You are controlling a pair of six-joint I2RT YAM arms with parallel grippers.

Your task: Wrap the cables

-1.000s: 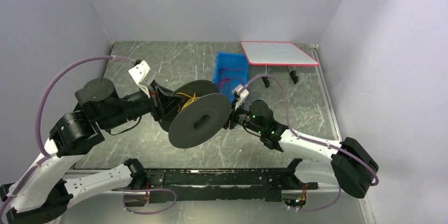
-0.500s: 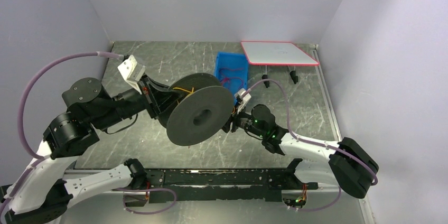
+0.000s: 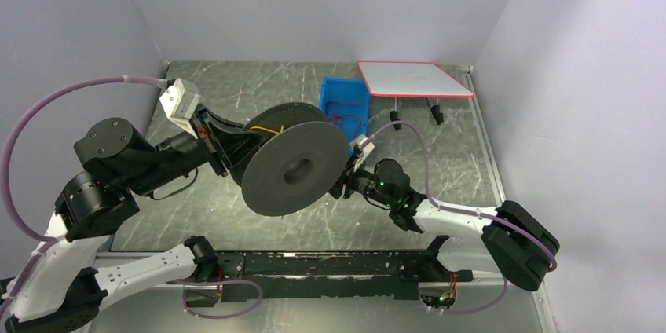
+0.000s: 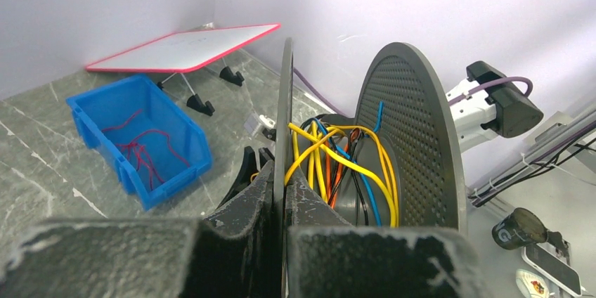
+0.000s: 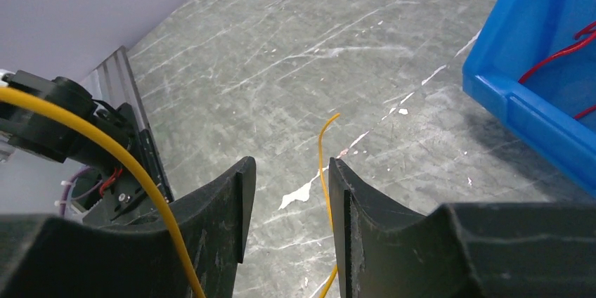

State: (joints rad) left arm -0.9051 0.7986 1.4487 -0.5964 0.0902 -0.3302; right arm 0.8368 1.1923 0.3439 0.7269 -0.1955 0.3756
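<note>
A dark grey spool (image 3: 294, 172) hangs above the table, and my left gripper (image 3: 228, 152) is shut on its far flange. The left wrist view shows the gripper (image 4: 284, 192) clamped on that thin flange (image 4: 284, 101). Yellow, orange, blue and black cables (image 4: 337, 164) lie loosely round the core. My right gripper (image 3: 343, 186) sits just right of the spool, low over the table. In the right wrist view its jaws (image 5: 289, 171) stand open. A thin yellow cable end (image 5: 322, 150) runs between them, close to the right finger. Another yellow cable (image 5: 105, 143) crosses the left finger.
A blue bin (image 3: 334, 97) holding red wires (image 4: 140, 150) stands behind the spool. To its right a white board with a red edge (image 3: 415, 78) rests on small black stands. Walls close in the table on three sides.
My left arm has swung the spool a little to the left and turned it. The right gripper has sunk slightly, and its jaws have opened slightly.
</note>
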